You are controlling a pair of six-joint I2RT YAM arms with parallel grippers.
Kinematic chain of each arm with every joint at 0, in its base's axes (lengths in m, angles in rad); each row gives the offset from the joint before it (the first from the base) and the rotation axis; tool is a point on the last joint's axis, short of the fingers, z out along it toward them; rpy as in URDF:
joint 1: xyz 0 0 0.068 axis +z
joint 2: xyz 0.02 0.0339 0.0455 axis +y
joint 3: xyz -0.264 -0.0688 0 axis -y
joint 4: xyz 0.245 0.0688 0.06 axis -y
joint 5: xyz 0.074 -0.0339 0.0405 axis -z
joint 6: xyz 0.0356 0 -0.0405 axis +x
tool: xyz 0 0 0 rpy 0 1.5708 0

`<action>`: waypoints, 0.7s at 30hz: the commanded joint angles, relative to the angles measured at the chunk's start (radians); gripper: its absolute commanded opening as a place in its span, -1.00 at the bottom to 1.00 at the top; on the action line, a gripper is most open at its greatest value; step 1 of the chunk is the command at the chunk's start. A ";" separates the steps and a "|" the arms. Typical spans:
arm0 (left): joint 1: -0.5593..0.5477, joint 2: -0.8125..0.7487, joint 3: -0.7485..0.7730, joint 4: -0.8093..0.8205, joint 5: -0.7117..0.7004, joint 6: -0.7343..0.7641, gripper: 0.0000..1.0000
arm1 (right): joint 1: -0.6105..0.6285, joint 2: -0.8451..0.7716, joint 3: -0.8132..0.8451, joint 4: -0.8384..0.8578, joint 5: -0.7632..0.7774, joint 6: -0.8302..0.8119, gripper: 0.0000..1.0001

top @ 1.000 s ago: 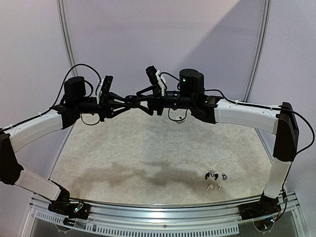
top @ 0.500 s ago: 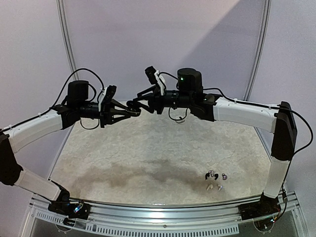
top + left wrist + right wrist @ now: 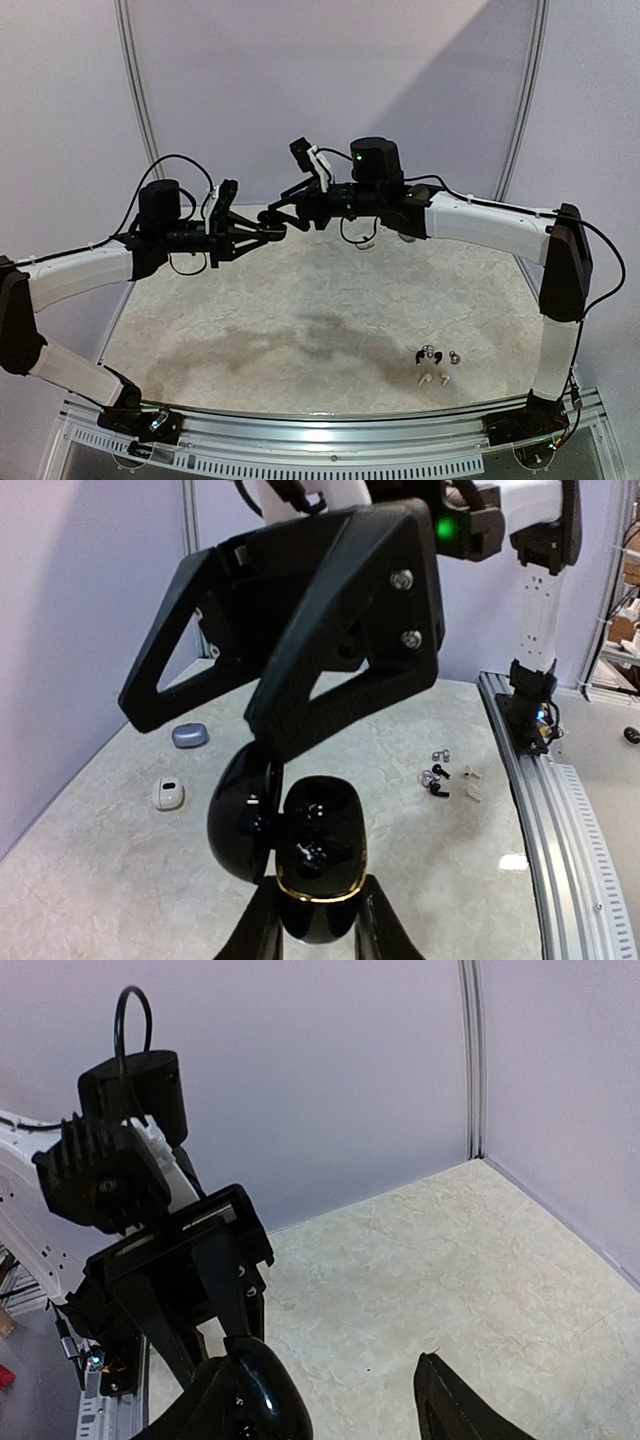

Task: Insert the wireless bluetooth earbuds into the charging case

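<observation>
The earbuds (image 3: 429, 355) lie in a small loose cluster on the tabletop (image 3: 300, 300), near the front edge on the right arm's side, well apart from both arms. None of them has gone into anything yet. They are too small from above to sort by colour, though the left wrist view shows a dark one (image 3: 441, 791) among paler ones.

The black charging case (image 3: 318, 865) is up in the air over the far half of the tabletop, clamped at its base in the left hand (image 3: 262, 232). Its lid (image 3: 240, 815) stands swung open to one side, and the two glossy wells inside look empty. The right hand (image 3: 285, 205) hangs just above with its fingers spread wide and holding nothing; one fingertip (image 3: 195, 1415) sits right at the lid, though whether it touches I cannot tell.

So this looks like the end of the opening step. Next, I would say, the right hand has to leave the case, drop to the cluster and pinch one tiny bud, likely a black one to match, while the left holds the case steady and mouth-up.

Two more cases, a blue-grey one (image 3: 190, 736) and a white one (image 3: 168, 795), rest on the far half of the tabletop, a little to the right arm's side.
</observation>
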 commanded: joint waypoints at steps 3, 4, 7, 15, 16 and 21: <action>-0.036 0.036 -0.081 0.254 -0.064 -0.182 -1.00 | -0.034 0.005 0.108 -0.155 0.005 0.090 0.30; -0.041 0.040 -0.091 0.268 -0.071 -0.200 -1.00 | -0.041 0.003 0.130 -0.186 0.019 0.101 0.30; -0.061 0.046 -0.128 0.323 -0.107 -0.226 -1.00 | -0.068 -0.015 0.175 -0.313 0.127 0.144 0.34; -0.160 0.035 -0.240 0.474 -0.301 -0.229 -1.00 | -0.132 -0.089 0.086 -1.127 0.662 0.511 0.27; -0.171 0.032 -0.249 0.479 -0.304 -0.216 -1.00 | -0.134 -0.095 0.043 -1.194 0.676 0.548 0.27; -0.208 0.014 -0.279 0.477 -0.332 -0.203 -1.00 | -0.134 -0.145 -0.169 -1.273 0.669 0.646 0.09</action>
